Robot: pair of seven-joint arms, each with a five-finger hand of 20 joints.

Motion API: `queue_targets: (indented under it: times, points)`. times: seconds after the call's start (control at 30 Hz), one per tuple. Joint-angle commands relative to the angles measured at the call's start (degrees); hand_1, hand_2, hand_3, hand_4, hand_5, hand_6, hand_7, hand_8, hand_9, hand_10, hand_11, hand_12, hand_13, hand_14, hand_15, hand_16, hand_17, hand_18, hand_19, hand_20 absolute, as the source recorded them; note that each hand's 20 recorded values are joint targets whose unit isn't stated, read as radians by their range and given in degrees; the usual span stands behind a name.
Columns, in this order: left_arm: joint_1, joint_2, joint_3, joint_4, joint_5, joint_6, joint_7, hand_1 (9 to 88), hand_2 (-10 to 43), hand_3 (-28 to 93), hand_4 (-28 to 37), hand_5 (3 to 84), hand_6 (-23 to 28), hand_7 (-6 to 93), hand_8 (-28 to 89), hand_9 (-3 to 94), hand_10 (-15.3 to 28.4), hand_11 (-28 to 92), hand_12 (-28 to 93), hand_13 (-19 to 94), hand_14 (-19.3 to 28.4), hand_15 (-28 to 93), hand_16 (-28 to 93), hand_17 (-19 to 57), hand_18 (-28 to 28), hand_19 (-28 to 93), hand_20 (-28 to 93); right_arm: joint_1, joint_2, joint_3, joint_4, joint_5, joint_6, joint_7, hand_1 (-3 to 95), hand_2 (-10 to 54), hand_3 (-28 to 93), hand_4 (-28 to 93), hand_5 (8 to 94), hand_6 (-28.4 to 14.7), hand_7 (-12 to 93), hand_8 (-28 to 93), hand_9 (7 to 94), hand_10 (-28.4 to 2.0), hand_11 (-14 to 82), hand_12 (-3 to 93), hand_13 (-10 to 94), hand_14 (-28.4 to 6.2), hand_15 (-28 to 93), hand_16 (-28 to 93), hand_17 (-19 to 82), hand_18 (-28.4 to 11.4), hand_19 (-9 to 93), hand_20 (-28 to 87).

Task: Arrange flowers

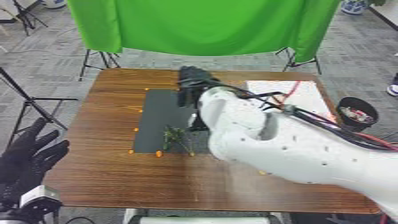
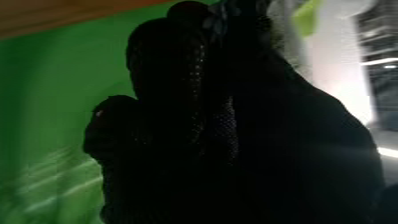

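Arranging judged unfinished: stems [image 1: 173, 134] left on mat [image 1: 160, 110]. Left hand [image 1: 32, 157] is spread; right hand [image 1: 193, 79], state cannot be told.

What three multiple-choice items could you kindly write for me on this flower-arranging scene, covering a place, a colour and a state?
1. Where does the leafy green sprig lie?
A. On the white sheet
B. In the black bin
C. On the dark mat

2. What colour is the cloth hanging beyond the table?
A. Green
B. Red
C. White

3. How are the fingers of the left hand?
A. Curled into a fist
B. Spread apart
C. Wrapped round a vase

Right letters:
1. C: the head view shows the sprig's leaves and thin stems against the near part of the mat.
2. A: a bright green cloth hangs across the far side in the head view.
3. B: gaps show between the left hand's extended fingers, and it holds nothing.
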Motion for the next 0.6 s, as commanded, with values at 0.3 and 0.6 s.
queue_targets:
  times: [0.3,0.6]
  points:
    - [-7.6,-2.27,1.22,1.05,4.0,-2.12,-4.98,30.2,7.1,63,-19.5,30.0,6.7,7.2,-7,25.2,17.9,22,12,20,27.9,57,-12,-6.1,28.4,58,-7,-0.3,-16.7,-5.1,10.7,2.8,0.0,-1.4,61.4,-9.5,76,-28,76.9,-2.2,26,8,92.1,-8.6,10.2,33.3,85,-4.3,54,19,57,-13.1,93,20]
    - [-11.2,1.41,3.71,2.45,2.35,-1.99,-1.97,30.1,7.0,63,-19.6,30.0,6.7,7.2,-7,25.1,18.0,22,12,20,27.9,57,-12,-6.0,28.4,58,-7,1.4,-18.3,-9.1,14.6,3.6,1.8,2.1,60.9,-9.5,75,-28,76.5,-1.0,25,7,92.3,-7.7,9.8,32.8,85,-4.4,54,19,56,-13.2,93,20]
